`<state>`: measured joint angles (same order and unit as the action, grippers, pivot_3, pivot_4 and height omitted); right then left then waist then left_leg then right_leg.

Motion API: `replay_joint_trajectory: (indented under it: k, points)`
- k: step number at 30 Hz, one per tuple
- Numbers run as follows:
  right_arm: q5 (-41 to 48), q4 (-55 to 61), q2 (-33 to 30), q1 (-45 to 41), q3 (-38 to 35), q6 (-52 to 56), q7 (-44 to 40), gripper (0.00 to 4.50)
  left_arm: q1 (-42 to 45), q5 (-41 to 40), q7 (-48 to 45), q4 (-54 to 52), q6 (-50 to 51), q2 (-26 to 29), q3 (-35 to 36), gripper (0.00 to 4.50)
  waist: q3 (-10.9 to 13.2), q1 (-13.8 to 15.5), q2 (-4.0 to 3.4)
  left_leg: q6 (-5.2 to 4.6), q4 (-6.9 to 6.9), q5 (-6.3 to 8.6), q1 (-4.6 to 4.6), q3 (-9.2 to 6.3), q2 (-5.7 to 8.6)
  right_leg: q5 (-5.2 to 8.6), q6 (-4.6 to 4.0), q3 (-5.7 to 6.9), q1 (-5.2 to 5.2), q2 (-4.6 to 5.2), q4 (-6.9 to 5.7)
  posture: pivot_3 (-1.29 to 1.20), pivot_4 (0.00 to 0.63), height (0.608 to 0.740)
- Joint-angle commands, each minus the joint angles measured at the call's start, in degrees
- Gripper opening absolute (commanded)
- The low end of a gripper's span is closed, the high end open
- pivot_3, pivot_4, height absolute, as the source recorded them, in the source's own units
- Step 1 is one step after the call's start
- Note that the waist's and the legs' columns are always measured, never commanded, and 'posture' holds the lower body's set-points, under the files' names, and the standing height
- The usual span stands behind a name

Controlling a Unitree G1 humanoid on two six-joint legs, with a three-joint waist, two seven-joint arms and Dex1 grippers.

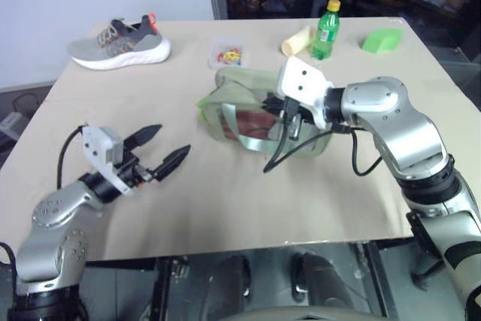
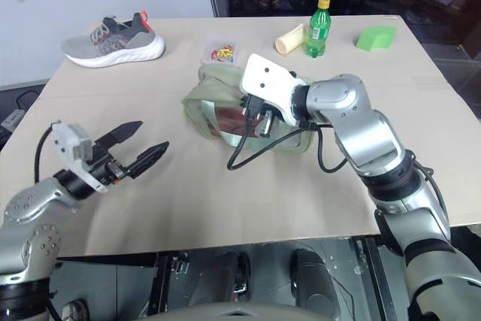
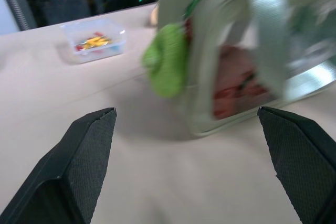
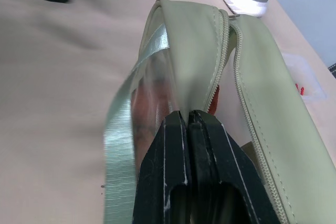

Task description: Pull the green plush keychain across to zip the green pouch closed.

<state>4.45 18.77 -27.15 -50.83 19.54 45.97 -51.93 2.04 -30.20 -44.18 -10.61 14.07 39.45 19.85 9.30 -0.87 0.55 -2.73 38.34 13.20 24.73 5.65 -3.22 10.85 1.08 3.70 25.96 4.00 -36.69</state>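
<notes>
Now the right gripper point(image 4: 188, 121) sits on top of the pouch point(image 1: 259, 114), its two black fingers pressed flat together on the pouch's top fabric beside the zipper. From its wrist view the zipper line runs away ahead of the fingertips, still parted near them, with red contents showing in the gap.

To that gripper's left, at the pouch's end, hangs the keychain point(image 3: 167, 60). It lies straight ahead of the left gripper point(image 1: 167, 149), which hovers over the table point(image 1: 225, 208) with fingers spread wide and nothing between them, apart from the pouch.

Beyond the pouch, past the right gripper, are a clear box point(image 1: 229, 55), a bottle point(image 1: 325, 31) and a green block point(image 1: 382, 40). A shoe point(image 1: 120, 41) lies at the table's far left corner.
</notes>
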Motion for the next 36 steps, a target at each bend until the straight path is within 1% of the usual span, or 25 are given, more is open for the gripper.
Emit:
replay_joint_trajectory:
  k: [1, 2, 5, 7, 10, 15, 22, 23, 24, 26, 27, 29, 31, 32, 34, 36]
  points:
    - [0.5, 2.0, -0.3, -0.3, -0.5, -1.5, 0.6, 0.05, 4.1, 7.5, 2.4, 5.3, -5.2, 1.3, -1.9, 4.5, 0.0, 0.0, 0.0, 0.0, -0.01, 0.0, 0.0, 0.0, 0.0, 0.0, 0.0, 0.01, 0.0, -0.01, 0.0, 0.0, 0.15, 0.74]
    - [0.4, 2.0, -0.3, -0.3, -0.5, -1.7, 0.8, 0.05, 5.3, 10.2, 2.9, 7.1, -7.4, 1.6, -3.0, 4.5, 0.0, 0.0, 0.0, 0.0, -0.01, 0.0, 0.01, -0.01, 0.0, -0.01, -0.01, 0.01, 0.01, -0.02, 0.0, 0.0, 0.15, 0.74]
    - [0.4, 2.1, -0.4, -0.2, -0.4, -1.9, 1.1, 0.05, 9.0, 14.6, 4.0, 11.1, -12.2, 0.7, -5.2, 4.5, 0.0, 0.1, 0.01, 0.0, -0.02, 0.0, 0.01, 0.06, 0.0, -0.05, -0.07, 0.01, 0.01, -0.02, 0.01, 0.0, 0.15, 0.74]
    - [0.3, 2.2, -0.5, -0.2, -0.2, -2.2, 1.5, 0.05, 11.6, 19.1, 5.7, 14.0, -17.0, 0.2, -7.5, 4.5, 0.0, 0.1, 0.05, 0.0, -0.02, 0.0, 0.04, 0.07, 0.01, -0.1, -0.15, 0.02, 0.01, -0.01, 0.02, 0.0, 0.15, 0.74]
    - [0.3, 2.1, -0.3, -0.4, -0.2, -2.1, 2.1, 0.05, 14.3, 23.0, 8.3, 16.5, -20.9, -1.8, -10.2, 4.5, 0.0, 0.1, 0.06, 0.0, -0.02, 0.0, 0.03, 0.09, 0.03, -0.11, -0.15, 0.02, 0.0, 0.01, 0.02, 0.0, 0.15, 0.74]
    - [0.2, 1.9, -0.3, -0.6, -0.2, -2.0, 2.7, 0.05, 16.3, 26.0, 8.9, 19.1, -25.2, -4.1, -13.5, 4.5, 0.0, 0.0, 0.07, 0.0, -0.02, 0.0, 0.04, 0.24, 0.01, -0.23, -0.02, 0.01, 0.01, -0.01, 0.02, 0.0, 0.15, 0.74]
    - [0.4, 1.6, 0.1, -1.0, 0.0, -1.9, 3.4, 0.05, 21.1, 29.4, 10.5, 24.5, -29.7, -5.5, -15.8, 4.5, 0.0, 0.3, 0.08, -0.01, 0.01, -0.01, 0.04, 0.25, 0.02, -0.22, 0.03, 0.06, -0.02, 0.01, 0.0, 0.0, 0.15, 0.74]
    - [0.5, 1.5, 0.3, -1.1, 0.0, -1.8, 3.6, 0.0, 21.7, 30.0, 10.7, 25.2, -30.3, -5.5, -16.1, 3.94, 0.0, 0.3, 0.09, -0.01, 0.01, -0.01, 0.04, 0.25, 0.02, -0.22, 0.03, 0.05, -0.02, 0.02, 0.0, 0.0, 0.15, 0.74]
    - [0.5, 1.5, 0.5, -1.1, -0.1, -1.8, 3.8, 0.0, 22.1, 30.5, 10.8, 25.9, -30.7, -5.5, -16.4, 3.62, 0.0, 0.2, 0.09, -0.01, 0.01, -0.01, 0.05, 0.26, 0.03, -0.23, 0.04, 0.05, -0.02, 0.02, 0.0, 0.0, 0.15, 0.74]
    - [0.6, 1.4, 0.8, -1.1, -0.2, -1.7, 4.0, 0.0, 22.8, 31.7, 11.0, 27.6, -32.0, -5.5, -17.1, 2.72, 0.0, 0.2, 0.09, -0.01, 0.0, 0.0, 0.06, 0.26, 0.03, -0.24, 0.05, 0.06, -0.01, 0.01, 0.0, 0.0, 0.15, 0.74]
    - [0.6, 1.3, 1.0, -1.3, -0.1, -1.6, 4.1, 0.0, 23.1, 32.3, 11.2, 28.5, -32.7, -5.3, -17.4, 2.12, 0.0, 0.2, 0.09, -0.01, 0.0, 0.0, 0.06, 0.26, 0.03, -0.25, 0.05, 0.06, -0.01, 0.01, 0.0, 0.0, 0.15, 0.74]
    - [0.9, 1.4, 1.2, -1.4, -0.3, -1.4, 4.0, 0.0, 24.0, 33.0, 11.5, 30.3, -33.7, -5.3, -18.0, 1.17, 0.0, 0.2, 0.09, -0.01, -0.01, 0.0, 0.06, 0.27, 0.03, -0.25, 0.05, 0.06, -0.01, 0.01, 0.01, 0.0, 0.15, 0.74]
    - [1.1, 1.5, 0.9, -1.3, -0.2, -1.6, 3.6, 0.0, 24.9, 32.9, 11.5, 31.4, -34.2, -5.3, -18.0, 0.09, 0.0, 0.1, 0.1, -0.01, -0.01, 0.0, 0.06, 0.28, 0.03, -0.25, 0.06, 0.06, -0.01, 0.0, 0.01, 0.0, 0.15, 0.74]
    - [1.0, 1.6, 0.5, -0.9, -0.1, -2.1, 3.4, 0.0, 25.0, 32.5, 11.2, 31.5, -34.5, -5.0, -17.6, 0.03, 0.0, 0.1, 0.11, -0.02, -0.01, -0.01, 0.06, 0.28, 0.03, -0.25, 0.06, 0.07, -0.01, 0.0, 0.0, 0.0, 0.15, 0.74]
    - [0.7, 1.6, -0.1, -0.1, 0.2, -3.2, 3.0, 0.0, 23.4, 26.1, 4.9, 29.0, -30.1, -3.8, -16.0, 0.03, 0.0, 0.1, 0.11, -0.02, 0.0, -0.01, 0.06, 0.28, 0.03, -0.24, 0.08, 0.07, -0.01, 0.01, 0.0, 0.0, 0.15, 0.74]
    - [0.2, 1.0, -0.4, 0.1, 0.5, -4.0, 3.3, 0.0, 21.7, 22.3, 0.9, 27.4, -28.3, -1.8, -14.2, 0.03, 0.0, -0.2, 0.11, -0.01, -0.01, 0.0, 0.06, 0.28, -0.01, -0.24, 0.08, 0.06, 0.0, 0.01, 0.0, 0.0, 0.15, 0.74]
